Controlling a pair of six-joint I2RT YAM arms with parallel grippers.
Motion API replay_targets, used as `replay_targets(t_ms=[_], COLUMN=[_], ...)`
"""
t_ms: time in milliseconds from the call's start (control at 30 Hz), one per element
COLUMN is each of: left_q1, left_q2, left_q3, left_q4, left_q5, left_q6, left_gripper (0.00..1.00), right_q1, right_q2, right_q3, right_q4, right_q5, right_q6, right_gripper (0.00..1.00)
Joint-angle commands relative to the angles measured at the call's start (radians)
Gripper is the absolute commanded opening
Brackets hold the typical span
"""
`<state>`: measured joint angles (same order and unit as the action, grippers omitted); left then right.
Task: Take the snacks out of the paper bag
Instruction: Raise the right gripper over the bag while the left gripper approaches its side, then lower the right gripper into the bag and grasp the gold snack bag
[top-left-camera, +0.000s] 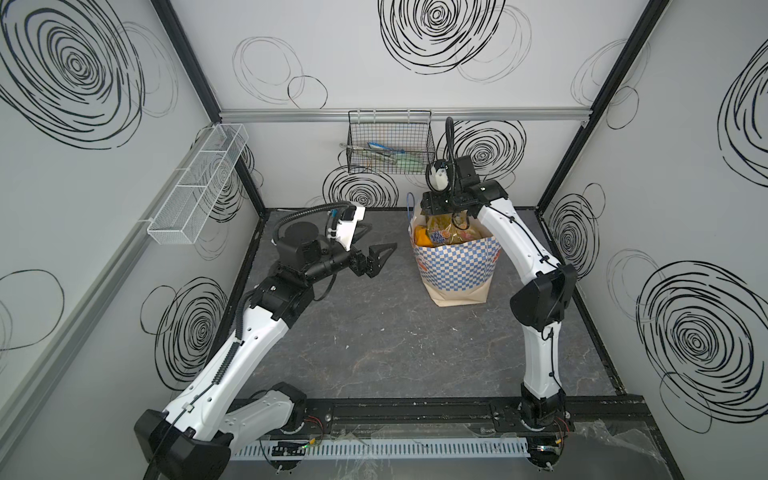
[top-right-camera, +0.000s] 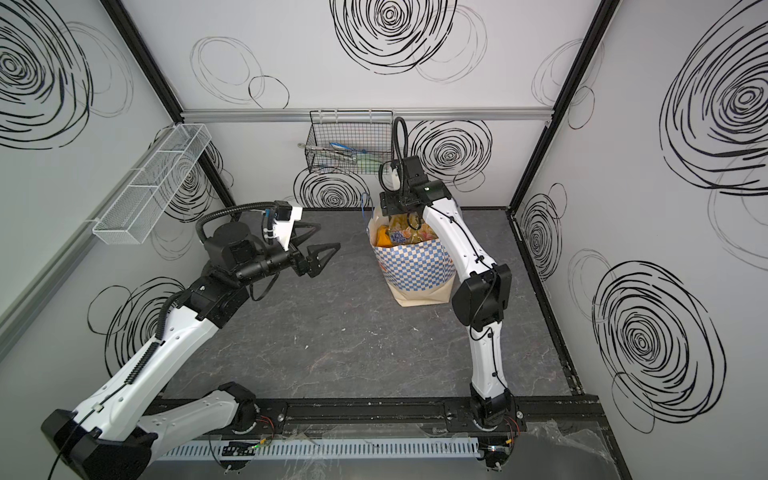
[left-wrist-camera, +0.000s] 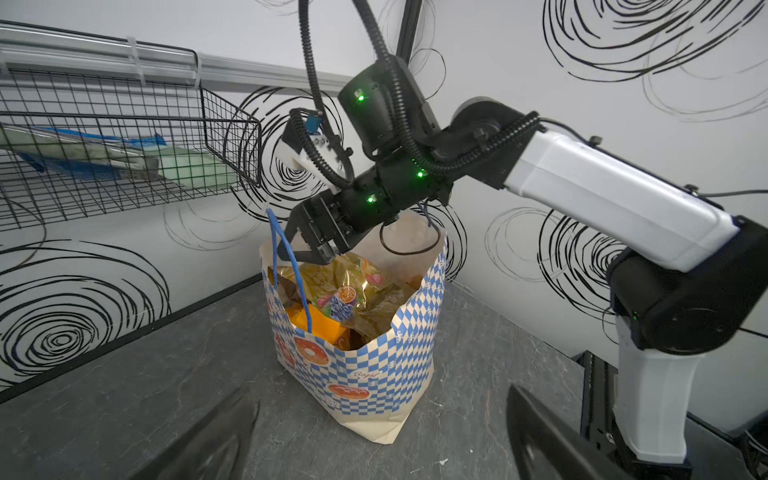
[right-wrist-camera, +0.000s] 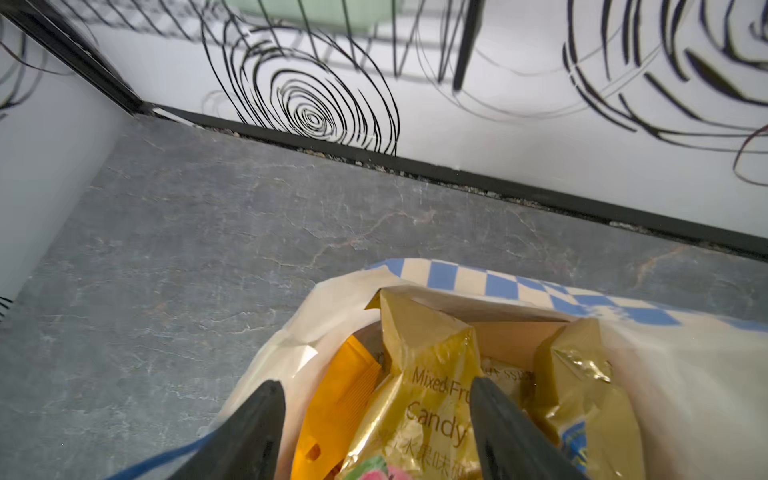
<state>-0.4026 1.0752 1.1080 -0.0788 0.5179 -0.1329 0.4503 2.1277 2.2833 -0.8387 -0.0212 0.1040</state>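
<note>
The paper bag (top-left-camera: 457, 266) (top-right-camera: 415, 266) (left-wrist-camera: 374, 365) stands upright at the back right of the grey table, its mouth open. Snacks fill it: a large gold fruit-candy packet (top-left-camera: 449, 232) (left-wrist-camera: 345, 282) (right-wrist-camera: 432, 374) sticks up, with an orange packet (left-wrist-camera: 320, 326) (right-wrist-camera: 340, 395) beside it. My right gripper (top-left-camera: 446, 214) (top-right-camera: 401, 214) (right-wrist-camera: 376, 384) points down into the bag's mouth, open, its fingers either side of the gold packet's top. My left gripper (top-left-camera: 380, 237) (top-right-camera: 328, 236) (left-wrist-camera: 382, 395) hovers open and empty, left of the bag and aimed at it.
A black wire basket (top-left-camera: 390, 145) holding flat items hangs on the back wall just behind the bag. A white mesh shelf (top-left-camera: 199, 178) is fixed to the left wall. The bag's blue cord handle (left-wrist-camera: 291, 266) stands up beside the right gripper.
</note>
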Motion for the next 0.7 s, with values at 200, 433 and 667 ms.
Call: replay_targets(t_ms=[200,433,667], left_q1=[-0.008,-0.014,-0.016], left_q2=[-0.006,-0.007,0.004], left_q3=[-0.007,-0.007,-0.013], left_q4=[0.029,0.016,0.03], left_q5=[0.059,0.027,0.028], left_q6=[0.045,0.06,0.035], left_gripper=[0.96,0.96,0.96], right_q1=[-0.001,0.003,0.004], right_q2=[0.086,0.126,0.098], right_q3=[0.03,0.029,0.027], right_q4=[0.002,-0.013,-0.022], right_q5=[0.044,0.111,0.198], right_q6=[0.008,0.02,0.018], right_gripper=[0.76,0.6,0.21])
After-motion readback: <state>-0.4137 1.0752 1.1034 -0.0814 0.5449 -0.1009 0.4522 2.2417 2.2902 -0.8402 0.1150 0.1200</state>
